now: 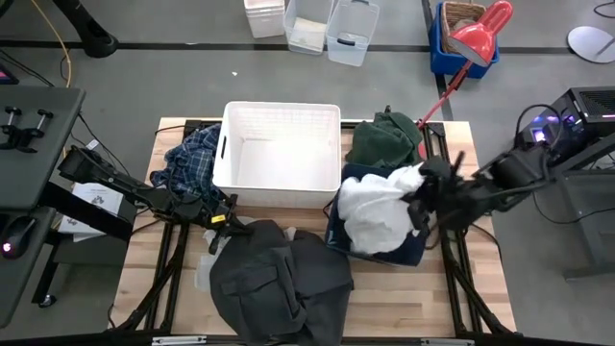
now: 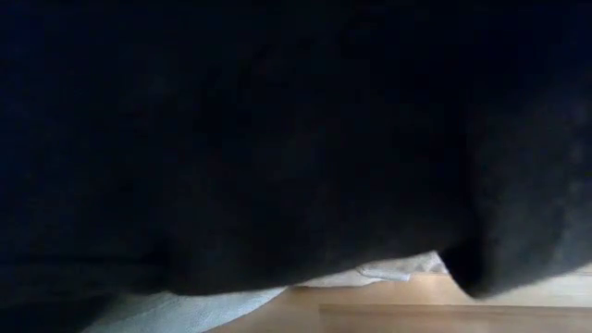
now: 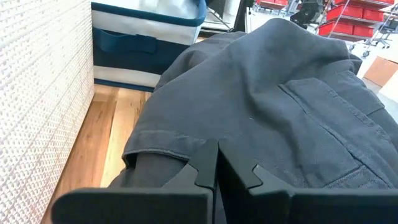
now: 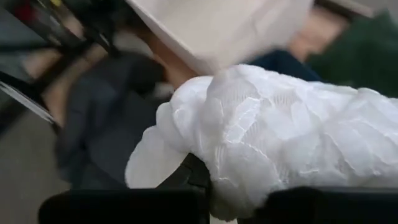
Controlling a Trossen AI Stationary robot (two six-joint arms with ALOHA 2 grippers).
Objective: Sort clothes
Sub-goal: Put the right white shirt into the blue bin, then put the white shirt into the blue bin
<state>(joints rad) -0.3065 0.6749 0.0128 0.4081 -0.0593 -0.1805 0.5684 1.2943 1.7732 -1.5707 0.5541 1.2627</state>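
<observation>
The dark grey garment (image 1: 279, 284) lies heaped on the table's near middle and fills the low view (image 2: 277, 139). My left gripper (image 1: 223, 217) is shut at its left edge. The thin white garment (image 1: 377, 213) hangs bunched over the navy bin (image 1: 408, 258), and my right gripper (image 1: 421, 206) is shut on it. The blue-and-white plaid shirt (image 1: 190, 163) lies left of the white lattice basket (image 1: 279, 183). The dark green garment (image 1: 384, 139) lies right of the basket, behind the bin. My left gripper pinches the dark grey garment at its hemmed edge (image 3: 186, 154) between the tips of its two fingers, coming nearly level from the table's left. The rest of the garment lies heaped on the table beyond the fingers. How many layers it holds, I cannot tell. My right gripper pinches a bunched fold of the white garment (image 4: 236, 180) between its two fingers, coming from the table's right. The cloth bulges out beyond the fingers and hides the place of contact. The garment's bulk hangs over the navy bin.
The basket's lattice wall (image 3: 43, 93) stands close beside my left gripper. Bare wood (image 1: 432, 298) shows at the near right of the table. Clear bins and a blue crate stand on the floor beyond the far edge, and a red desk lamp reaches out over that edge.
</observation>
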